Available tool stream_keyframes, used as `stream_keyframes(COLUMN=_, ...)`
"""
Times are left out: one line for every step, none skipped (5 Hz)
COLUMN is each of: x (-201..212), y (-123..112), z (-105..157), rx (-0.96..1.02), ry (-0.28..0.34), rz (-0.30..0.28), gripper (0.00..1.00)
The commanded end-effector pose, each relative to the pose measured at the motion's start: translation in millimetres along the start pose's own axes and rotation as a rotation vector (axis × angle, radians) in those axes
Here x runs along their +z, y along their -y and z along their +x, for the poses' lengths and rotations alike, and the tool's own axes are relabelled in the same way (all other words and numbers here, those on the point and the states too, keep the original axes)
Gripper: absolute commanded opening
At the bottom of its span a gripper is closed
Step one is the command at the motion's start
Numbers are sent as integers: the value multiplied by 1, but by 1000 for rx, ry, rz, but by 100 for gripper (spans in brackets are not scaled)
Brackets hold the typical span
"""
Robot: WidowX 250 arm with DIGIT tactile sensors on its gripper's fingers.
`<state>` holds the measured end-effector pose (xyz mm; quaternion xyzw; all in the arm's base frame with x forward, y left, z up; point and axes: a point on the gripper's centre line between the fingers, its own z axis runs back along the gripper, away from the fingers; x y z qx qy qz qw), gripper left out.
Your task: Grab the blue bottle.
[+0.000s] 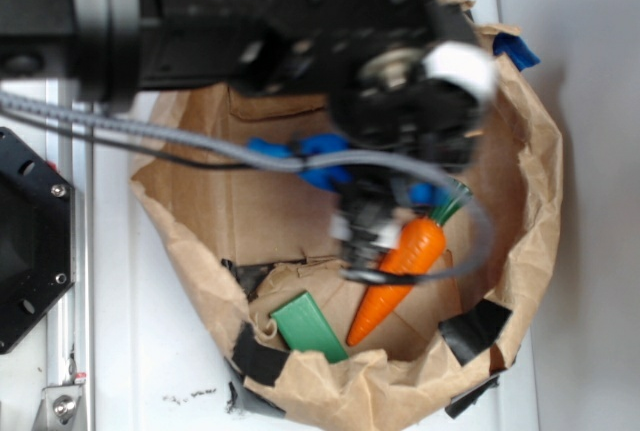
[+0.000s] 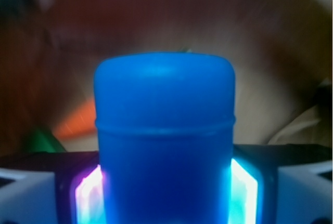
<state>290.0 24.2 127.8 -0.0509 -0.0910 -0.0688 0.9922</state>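
The exterior view shows the crumpled brown paper bag [image 1: 520, 151] on the white counter [image 1: 150, 351], its rolled rim open wide around the black arm [image 1: 250, 21] reaching in. Only slivers of the blue bottle [image 1: 322, 146] show there, behind a grey cable [image 1: 200, 141]. The wrist view fills with the blue bottle [image 2: 164, 130], smooth rounded plastic, ringed by a ridge, clamped between the fingers [image 2: 88, 195] of the gripper [image 2: 164, 193]. Beside it lies a glossy tapered orange carrot [image 1: 400, 276], then a flat green block [image 1: 310, 326].
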Motion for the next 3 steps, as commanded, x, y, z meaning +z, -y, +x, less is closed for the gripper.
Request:
stream_keyframes(x=111, y=19, z=0, rx=356, ry=64, rz=69, gripper=0)
stream_keyframes(x=119, y=27, z=-25, rx=491, ry=-23, rz=85, gripper=0)
stream_keyframes(x=117, y=33, z=-47, rx=479, ry=-30, rz=115, gripper=0)
